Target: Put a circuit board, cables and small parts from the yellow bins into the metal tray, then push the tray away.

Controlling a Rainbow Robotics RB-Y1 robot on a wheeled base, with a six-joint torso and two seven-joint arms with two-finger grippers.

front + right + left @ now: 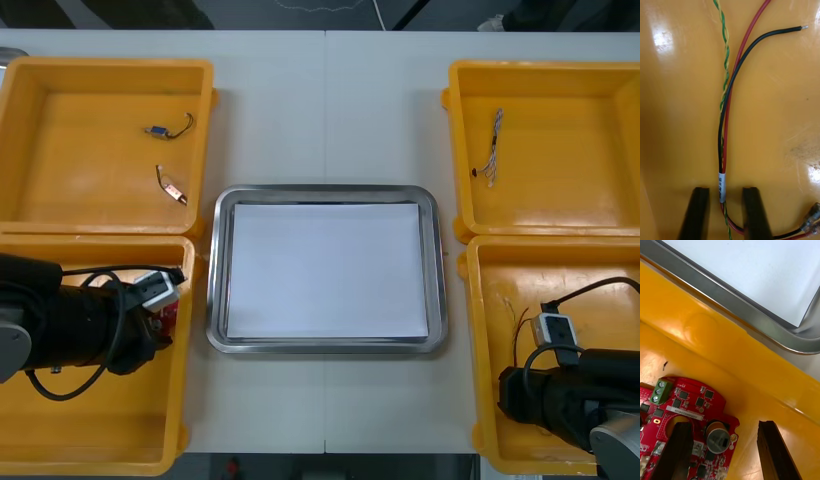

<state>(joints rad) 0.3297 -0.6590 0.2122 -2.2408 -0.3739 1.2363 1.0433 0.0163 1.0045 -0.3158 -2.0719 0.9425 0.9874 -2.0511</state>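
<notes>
Standing open in the near left bin (90, 440), your left gripper (723, 425) is straddling the edge of the board (688, 405); your right gripper (725, 189), also open, is bracketing the cables (724, 142) at their white label (721, 185) in the near right bin (560, 270).

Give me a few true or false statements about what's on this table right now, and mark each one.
1. The metal tray already holds a circuit board. False: its white inside is bare.
2. The left gripper is open at the red circuit board in the near left bin. True.
3. The right gripper is shut on the red and black cable. False: its fingers are open, one on each side of the cable.
4. A twisted cable lies in the far right bin. True.
</notes>
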